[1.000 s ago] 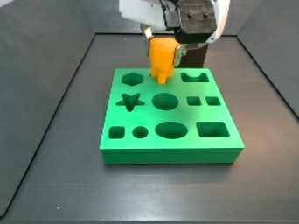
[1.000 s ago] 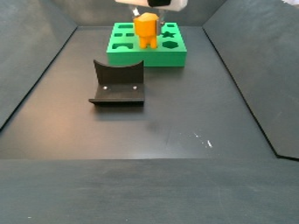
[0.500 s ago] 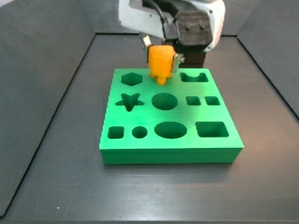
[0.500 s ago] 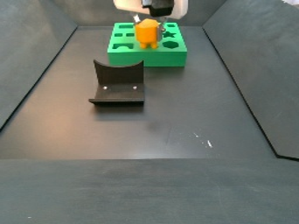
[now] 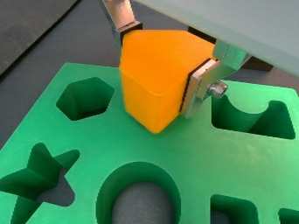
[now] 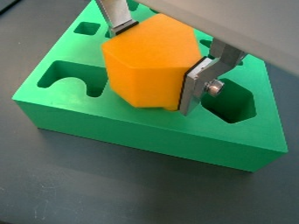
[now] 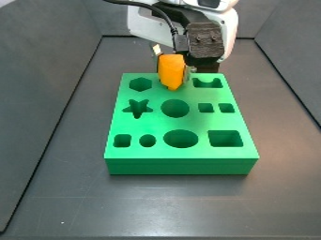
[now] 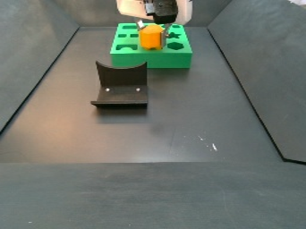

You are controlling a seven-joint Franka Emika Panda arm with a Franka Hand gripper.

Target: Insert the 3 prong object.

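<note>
My gripper [image 7: 175, 54] is shut on the orange 3 prong object [image 7: 171, 72] over the back middle of the green block [image 7: 175, 157]. Both wrist views show the silver fingers [image 5: 200, 86] clamping the object's blocky orange body [image 5: 156, 74] from two sides. The body's lower end meets the block's top between the hexagon hole [image 5: 86, 98] and the arch-shaped hole [image 5: 251, 118]. The prongs are hidden. In a side view the gripper [image 8: 152, 23] holds the object [image 8: 152, 38] low on the block [image 8: 149, 63]. In a wrist view the gripper [image 6: 158, 54] holds the orange body [image 6: 146, 70] on the block [image 6: 140, 140].
The block's top has several shaped holes, among them a star [image 7: 139, 108], a circle [image 7: 177, 109] and an oval [image 7: 185, 140]. The dark fixture [image 8: 120, 87] stands on the dark floor behind the block. Grey walls enclose the floor.
My gripper has moved down with the orange object. The object shows shorter above the block than before, with its prongs now down in the block's hole.
</note>
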